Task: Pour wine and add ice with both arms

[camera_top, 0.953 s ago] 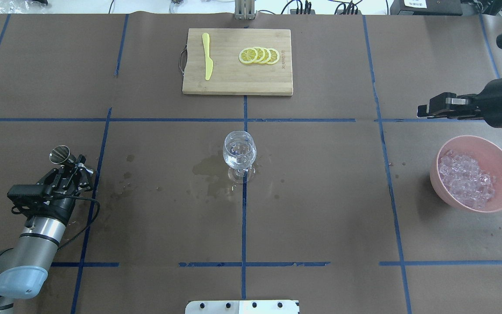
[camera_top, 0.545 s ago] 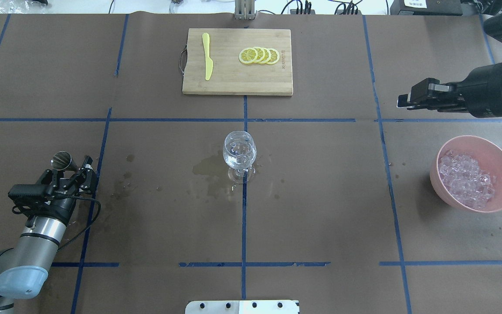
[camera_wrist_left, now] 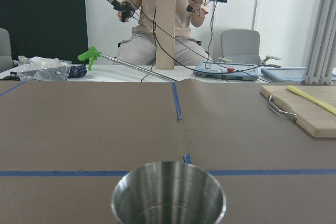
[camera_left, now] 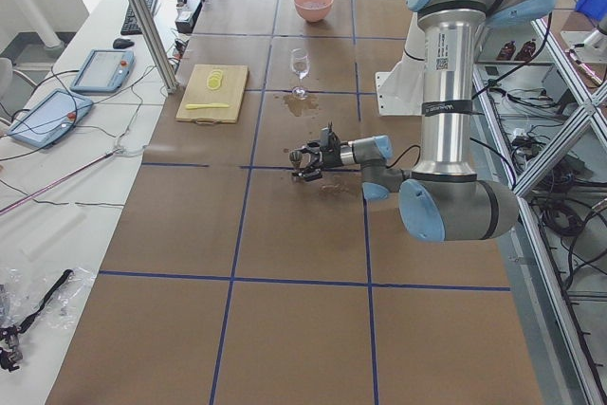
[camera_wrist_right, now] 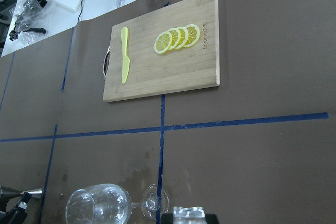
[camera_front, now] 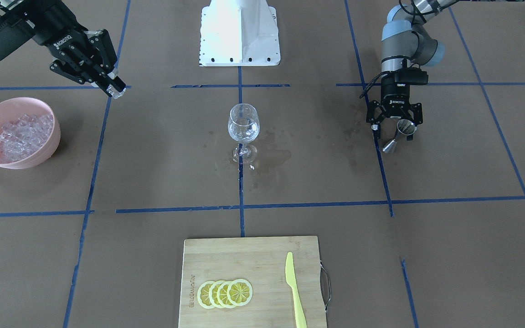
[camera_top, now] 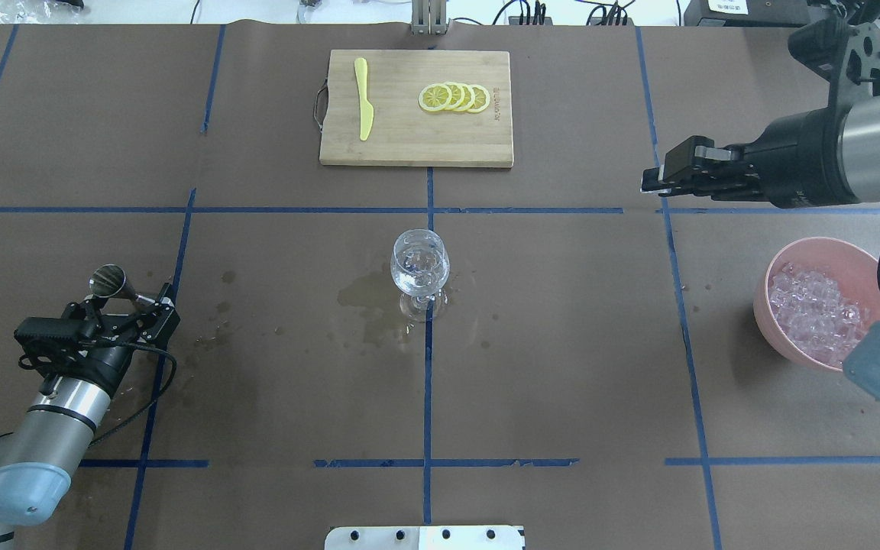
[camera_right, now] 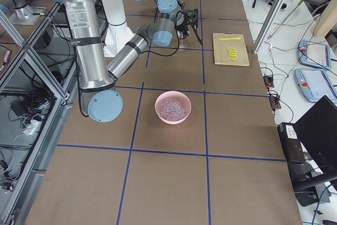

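A stemmed wine glass [camera_top: 419, 263] stands at the table's middle with a little clear liquid in it; it also shows in the front view [camera_front: 243, 124] and the right wrist view [camera_wrist_right: 100, 205]. My right gripper [camera_top: 652, 182] hangs high, right of the glass, shut on one clear ice cube [camera_front: 117, 94], which also shows in the right wrist view [camera_wrist_right: 188, 212]. A pink bowl [camera_top: 772, 313] of ice [camera_top: 814, 313] sits at the right. My left gripper [camera_top: 127, 300] is low at the left and open, with a steel jigger [camera_top: 108, 281] between its fingers [camera_front: 374, 130]. I cannot tell if the jigger [camera_wrist_left: 168, 195] holds liquid.
A bamboo cutting board [camera_top: 409, 145] at the far middle holds lemon slices [camera_top: 455, 98] and a yellow knife [camera_top: 363, 99]. Wet stains [camera_top: 367, 302] darken the brown paper left of the glass. The white base block [camera_front: 239, 32] stands on the robot's side.
My right gripper has moved left with the ice cube, away from the bowl's side and towards the glass. My left gripper has drawn back slightly and its fingers have spread around the jigger.
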You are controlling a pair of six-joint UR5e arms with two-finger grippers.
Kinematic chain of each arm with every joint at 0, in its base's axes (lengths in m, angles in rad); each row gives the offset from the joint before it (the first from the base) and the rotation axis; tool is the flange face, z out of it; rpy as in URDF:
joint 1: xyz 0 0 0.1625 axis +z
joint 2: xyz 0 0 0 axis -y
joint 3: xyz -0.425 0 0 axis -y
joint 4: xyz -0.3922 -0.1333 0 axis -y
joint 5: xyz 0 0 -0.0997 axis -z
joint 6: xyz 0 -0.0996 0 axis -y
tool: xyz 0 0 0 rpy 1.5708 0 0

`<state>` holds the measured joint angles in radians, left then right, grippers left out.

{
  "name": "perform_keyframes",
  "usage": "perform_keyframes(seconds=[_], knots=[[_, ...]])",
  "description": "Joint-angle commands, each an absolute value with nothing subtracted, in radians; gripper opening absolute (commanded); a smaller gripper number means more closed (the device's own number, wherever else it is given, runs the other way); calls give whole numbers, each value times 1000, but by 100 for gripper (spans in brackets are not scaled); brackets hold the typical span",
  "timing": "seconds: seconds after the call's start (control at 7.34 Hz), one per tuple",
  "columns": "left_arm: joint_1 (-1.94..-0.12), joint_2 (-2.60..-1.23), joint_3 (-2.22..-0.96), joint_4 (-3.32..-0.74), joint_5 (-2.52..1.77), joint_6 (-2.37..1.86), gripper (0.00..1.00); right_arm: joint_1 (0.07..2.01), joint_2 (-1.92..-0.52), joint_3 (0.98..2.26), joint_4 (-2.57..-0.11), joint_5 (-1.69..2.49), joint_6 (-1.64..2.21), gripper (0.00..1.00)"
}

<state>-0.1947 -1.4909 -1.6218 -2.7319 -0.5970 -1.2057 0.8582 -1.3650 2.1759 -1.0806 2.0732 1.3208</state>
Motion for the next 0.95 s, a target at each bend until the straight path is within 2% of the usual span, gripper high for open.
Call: perform_keyframes(seconds=[0.0,0.14,0.27,0.82], knots=[[-196,-1425,-1752,-2584,-707,-1206,100,828,-1297,2136,-1083,2071,1336,0],[-196,-1375,-1878,-2480,-772,-1209,100,815,-1258,2113,-1083,2065,1353,0],[-196,-1338,-1903,-2470,-828,-1215,100,790,-1246,2102,-1085,2047,1354,0],[-207,-1244,-1983,-2468,-1069,-1218,100,692,-1047,1996,-1235,1944,1355,0]])
